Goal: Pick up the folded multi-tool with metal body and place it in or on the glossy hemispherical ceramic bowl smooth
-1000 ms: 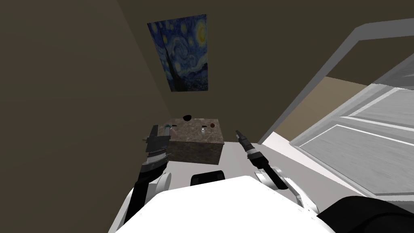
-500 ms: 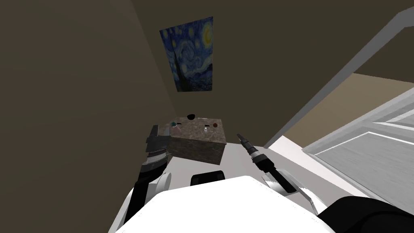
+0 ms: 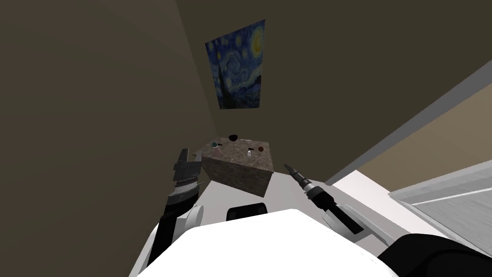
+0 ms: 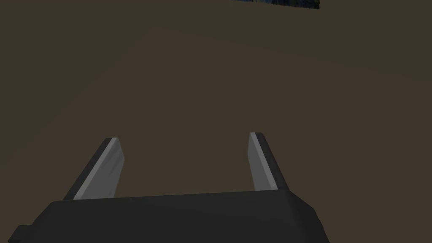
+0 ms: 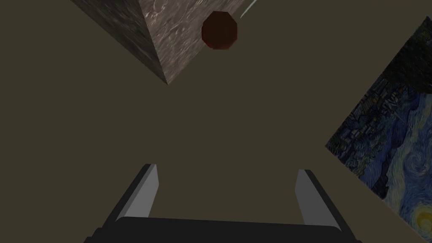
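Observation:
A brown stone-patterned block table (image 3: 240,168) stands by the wall ahead of me. At its far edge sits a small black bowl (image 3: 233,137). Near the middle of the top lies a small pale grey item (image 3: 249,153), too small to tell if it is the multi-tool. My left gripper (image 3: 185,156) hangs just left of the table, and its fingers stand open and empty (image 4: 183,137). To the right of the table and short of it is my right gripper (image 3: 287,167), also open and empty (image 5: 228,168), looking toward the table's corner (image 5: 166,63).
A dark red round item (image 3: 261,149) (image 5: 219,30), a teal item (image 3: 214,144) and a pinkish one (image 3: 218,150) also lie on the table. A blue swirling painting (image 3: 239,67) hangs above it. A grey door frame (image 3: 408,127) runs to the right. White floor (image 3: 288,192) lies around the table.
My view has swung left: the painting and table now sit further right and the white door has slid almost out of view. The left arm keeps its pose; the right has moved a little outward.

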